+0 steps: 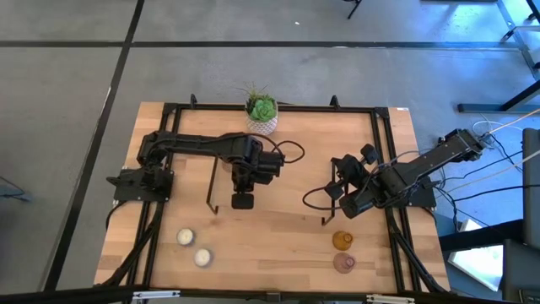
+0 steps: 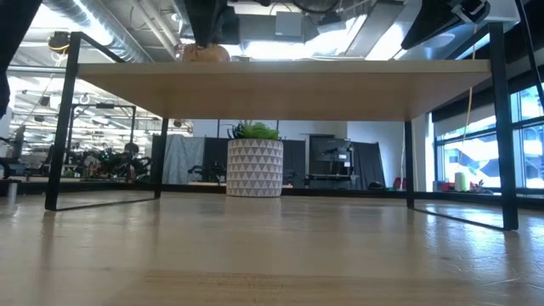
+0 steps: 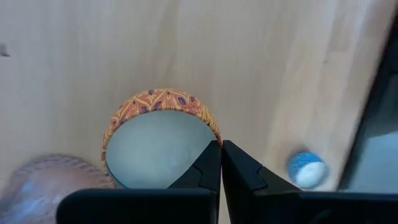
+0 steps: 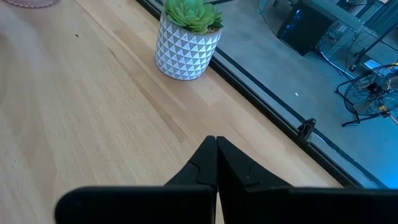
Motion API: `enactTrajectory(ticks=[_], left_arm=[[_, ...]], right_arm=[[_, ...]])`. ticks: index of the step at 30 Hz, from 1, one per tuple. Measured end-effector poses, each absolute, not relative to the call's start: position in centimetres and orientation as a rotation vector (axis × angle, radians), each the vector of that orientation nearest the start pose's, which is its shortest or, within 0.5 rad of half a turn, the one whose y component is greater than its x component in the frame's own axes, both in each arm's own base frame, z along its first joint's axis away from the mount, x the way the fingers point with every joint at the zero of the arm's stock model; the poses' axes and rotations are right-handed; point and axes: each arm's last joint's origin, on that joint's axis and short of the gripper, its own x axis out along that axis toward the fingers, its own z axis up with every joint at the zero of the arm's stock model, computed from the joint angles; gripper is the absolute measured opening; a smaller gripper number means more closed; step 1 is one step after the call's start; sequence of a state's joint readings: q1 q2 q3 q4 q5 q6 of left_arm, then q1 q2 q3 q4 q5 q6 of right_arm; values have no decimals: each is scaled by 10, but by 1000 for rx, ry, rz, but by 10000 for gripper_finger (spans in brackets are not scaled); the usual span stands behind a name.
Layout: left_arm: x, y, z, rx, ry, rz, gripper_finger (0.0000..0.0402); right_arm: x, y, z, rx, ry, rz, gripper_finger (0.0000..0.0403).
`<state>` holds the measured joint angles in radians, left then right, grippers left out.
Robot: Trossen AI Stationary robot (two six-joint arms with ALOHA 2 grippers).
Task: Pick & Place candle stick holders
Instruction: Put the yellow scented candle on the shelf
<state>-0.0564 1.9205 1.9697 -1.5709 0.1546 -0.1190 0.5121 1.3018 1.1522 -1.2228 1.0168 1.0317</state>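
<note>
Your left fingers pinch the rim of a patterned holder; your right fingers are pressed together and hold nothing. Your left gripper (image 1: pixel 244 201) hangs just off the centre of the table (image 1: pixel 278 224) toward 7 o'clock, and your right gripper (image 4: pixel 216 139) waits at about 3 o'clock.

From above, four of the candle stick holders show. Two cream holders (image 1: pixel 185 237) sit near each other at 7 o'clock. An amber holder (image 1: pixel 342 241) sits at 5 o'clock with a pink holder (image 1: pixel 343 263) just beside it.

The left wrist view shows the patterned holder (image 3: pixel 161 143) between the fingertips. It is a round cup with an orange, leaf-printed rim and a smooth pale inside. A pinkish rounded piece (image 3: pixel 43 186) lies against it. I cannot match these two to anything under that gripper in the overhead view, so check the position before you commit.

- **Shut fingers:** if you go down with them closed, you will push the cup instead of taking it.
- **Slipping:** the pieces look round and smooth-walled, so an off-centre pinch may squirt one out or set it rolling.
- **Crowded neighbours:** the amber and pink holders stand so close that spreading the fingers between them could knock one over.
- **Plant pot:** the pot (image 4: pixel 185 53), white with a triangle pattern, stands at 12 o'clock, ahead of the right fingers, so a forward sweep could clip it.
</note>
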Motion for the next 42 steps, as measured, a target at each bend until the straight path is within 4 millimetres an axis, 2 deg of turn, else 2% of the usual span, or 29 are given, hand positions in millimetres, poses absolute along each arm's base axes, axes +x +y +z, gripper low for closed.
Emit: enactTrajectory(ticks=[6, 12, 16, 20, 26, 30, 33, 42], left_arm=[[356, -31, 327, -235, 1540, -91, 1], [346, -48, 338, -188, 1508, -15, 1], [329, -56, 351, -201, 1469, 34, 1], [305, -60, 349, -233, 1479, 99, 1], [283, -57, 339, -300, 1354, 78, 1], [273, -49, 327, -319, 1416, 102, 1], [274, -43, 320, -315, 1436, 102, 1], [276, -36, 318, -320, 1441, 101, 1]], right_arm=[[202, 85, 299, -23, 636, -822, 0], [200, 84, 292, -38, 655, -826, 0], [200, 85, 292, -31, 666, -820, 0], [200, 85, 292, -30, 666, -821, 0], [201, 84, 292, -25, 657, -825, 0], [204, 81, 292, -17, 650, -835, 0], [205, 79, 292, -18, 651, -841, 0], [206, 79, 292, -18, 658, -837, 0]])
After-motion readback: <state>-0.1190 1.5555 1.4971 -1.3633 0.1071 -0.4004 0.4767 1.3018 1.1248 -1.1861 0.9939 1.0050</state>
